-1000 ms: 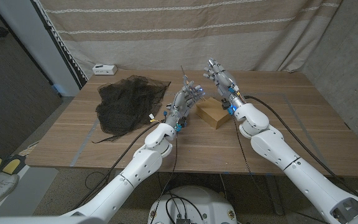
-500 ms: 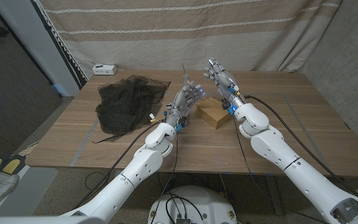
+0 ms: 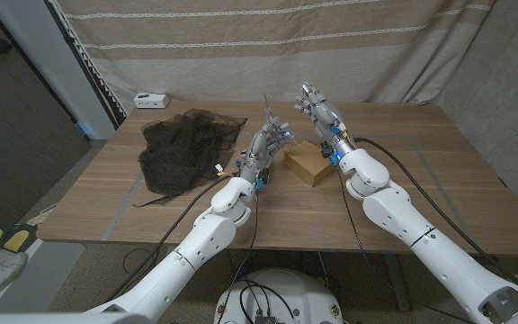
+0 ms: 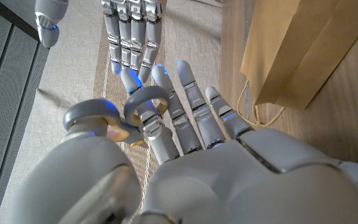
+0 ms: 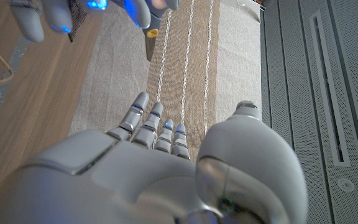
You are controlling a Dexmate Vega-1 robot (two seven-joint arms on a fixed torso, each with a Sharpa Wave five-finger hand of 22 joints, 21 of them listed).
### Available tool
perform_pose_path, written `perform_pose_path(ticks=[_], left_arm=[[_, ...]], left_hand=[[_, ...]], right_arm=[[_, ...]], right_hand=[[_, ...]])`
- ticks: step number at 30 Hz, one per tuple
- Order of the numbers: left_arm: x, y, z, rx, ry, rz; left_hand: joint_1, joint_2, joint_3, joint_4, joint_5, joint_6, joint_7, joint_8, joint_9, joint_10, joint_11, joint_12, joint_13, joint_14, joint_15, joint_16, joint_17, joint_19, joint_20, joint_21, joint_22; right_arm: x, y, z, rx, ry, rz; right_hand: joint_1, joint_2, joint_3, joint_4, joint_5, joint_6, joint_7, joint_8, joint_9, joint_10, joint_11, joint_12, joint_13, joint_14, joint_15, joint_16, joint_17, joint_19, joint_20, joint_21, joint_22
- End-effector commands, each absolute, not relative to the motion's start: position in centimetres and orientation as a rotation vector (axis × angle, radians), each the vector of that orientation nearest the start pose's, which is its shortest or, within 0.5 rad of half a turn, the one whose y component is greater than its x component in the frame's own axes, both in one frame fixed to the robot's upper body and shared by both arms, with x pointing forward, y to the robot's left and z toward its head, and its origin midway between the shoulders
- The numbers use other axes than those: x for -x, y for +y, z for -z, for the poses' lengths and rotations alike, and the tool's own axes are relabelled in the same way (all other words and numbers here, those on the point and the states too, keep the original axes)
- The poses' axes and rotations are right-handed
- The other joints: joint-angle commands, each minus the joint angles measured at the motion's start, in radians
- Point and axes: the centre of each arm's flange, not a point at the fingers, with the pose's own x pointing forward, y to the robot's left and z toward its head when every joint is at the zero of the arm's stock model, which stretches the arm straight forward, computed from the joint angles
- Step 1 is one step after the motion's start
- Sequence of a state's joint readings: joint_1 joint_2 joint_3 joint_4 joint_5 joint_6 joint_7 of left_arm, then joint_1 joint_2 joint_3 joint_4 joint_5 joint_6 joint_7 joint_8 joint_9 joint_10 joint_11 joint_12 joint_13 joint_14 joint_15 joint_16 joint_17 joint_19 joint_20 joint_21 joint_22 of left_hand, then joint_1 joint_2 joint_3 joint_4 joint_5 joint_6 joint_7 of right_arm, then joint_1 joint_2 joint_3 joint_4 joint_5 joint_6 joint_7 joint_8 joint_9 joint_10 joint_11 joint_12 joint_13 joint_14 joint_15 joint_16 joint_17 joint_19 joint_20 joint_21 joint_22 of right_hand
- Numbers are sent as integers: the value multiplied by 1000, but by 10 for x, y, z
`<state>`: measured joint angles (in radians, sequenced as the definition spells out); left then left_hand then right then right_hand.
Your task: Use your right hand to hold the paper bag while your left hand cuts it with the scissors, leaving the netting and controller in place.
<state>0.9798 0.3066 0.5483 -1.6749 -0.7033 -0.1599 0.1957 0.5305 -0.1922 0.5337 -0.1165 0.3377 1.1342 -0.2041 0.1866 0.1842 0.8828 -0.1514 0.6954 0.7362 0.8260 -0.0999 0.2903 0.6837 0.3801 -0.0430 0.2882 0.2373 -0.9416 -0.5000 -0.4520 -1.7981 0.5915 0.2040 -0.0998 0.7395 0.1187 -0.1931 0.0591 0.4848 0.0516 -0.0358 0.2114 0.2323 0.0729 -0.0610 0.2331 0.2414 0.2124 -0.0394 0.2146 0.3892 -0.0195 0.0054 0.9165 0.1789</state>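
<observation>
My left hand (image 3: 266, 147) is raised over the table's middle and grips the grey-handled scissors (image 4: 113, 118), with fingers through the loops. The blades (image 3: 267, 106) point up and away. The brown paper bag (image 3: 303, 164) lies flat on the table just to the right of that hand, and its cord handle (image 4: 258, 116) shows in the left wrist view. My right hand (image 3: 318, 112) hovers above the bag's far end with straight fingers (image 5: 154, 129), holding nothing and clear of the bag. The black netting (image 3: 187, 148) lies at the left, and the white controller (image 3: 151, 99) sits behind it.
A striped cloth backdrop (image 3: 268, 45) hangs behind the table. Bare wood (image 3: 421, 153) stretches to the right of the bag and along the front edge. A dark panel (image 3: 25, 99) stands at the far left, off the table.
</observation>
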Motion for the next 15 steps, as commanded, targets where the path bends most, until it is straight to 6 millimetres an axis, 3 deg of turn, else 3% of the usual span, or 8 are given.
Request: perform_pose_path(ticks=[1, 5, 6, 10, 15], left_arm=[[-584, 92, 47, 328, -490, 367], [-585, 92, 47, 349, -484, 373], [-585, 92, 47, 352, -487, 373], [-584, 93, 44, 353, -499, 378], [-584, 95, 42, 354, -513, 356]], left_hand=[[-19, -5, -22, -5, 14, -56, -12, -5, 1, 53, -62, 12, 21, -12, -121, -8, 4, 4, 0, -4, 1], [-20, 2, -34, -12, 25, -66, -13, -5, 2, 59, -62, 27, 39, -11, -123, -9, 7, 5, 0, -6, 0], [-12, 7, -52, -26, 44, -70, -10, 0, 2, 81, -61, 65, 82, -3, -122, -6, 16, 6, -1, -9, -1], [-11, 6, -59, -29, 50, -71, -12, 1, 2, 88, -61, 78, 97, -1, -123, -5, 19, 7, -2, -9, 0], [-39, -13, -121, -38, 58, -46, -2, 11, 2, 90, -62, 112, 141, 2, -118, -3, 30, 9, -2, -12, 1]], right_arm=[[-551, -154, -32, -72, -773, -435], [-550, -154, -32, -71, -773, -432], [-550, -154, -32, -71, -774, -432], [-550, -154, -31, -73, -774, -433], [-550, -154, -31, -79, -776, -436]], right_hand=[[-10, -2, -5, -1, -1, 0, -2, 6, 2, 4, -7, 5, 1, 4, -47, 7, 0, 0, 4, -6, 5], [-11, -2, -5, -1, -1, -1, -2, 6, 2, 3, -6, 5, 1, 2, -46, 7, -2, -2, 5, -8, 5], [-12, -2, -6, -1, -1, -1, -3, 6, 2, 3, -6, 5, 1, 3, -46, 7, -2, -2, 5, -9, 5], [-13, -2, -6, -1, -1, -2, -3, 6, 2, 2, -10, 5, 0, 2, -45, 7, -3, -2, 5, -10, 5], [-16, -2, -8, -1, -1, -5, -2, 5, 2, 1, -8, 5, 0, 0, -43, 7, -5, -3, 5, -12, 5]])
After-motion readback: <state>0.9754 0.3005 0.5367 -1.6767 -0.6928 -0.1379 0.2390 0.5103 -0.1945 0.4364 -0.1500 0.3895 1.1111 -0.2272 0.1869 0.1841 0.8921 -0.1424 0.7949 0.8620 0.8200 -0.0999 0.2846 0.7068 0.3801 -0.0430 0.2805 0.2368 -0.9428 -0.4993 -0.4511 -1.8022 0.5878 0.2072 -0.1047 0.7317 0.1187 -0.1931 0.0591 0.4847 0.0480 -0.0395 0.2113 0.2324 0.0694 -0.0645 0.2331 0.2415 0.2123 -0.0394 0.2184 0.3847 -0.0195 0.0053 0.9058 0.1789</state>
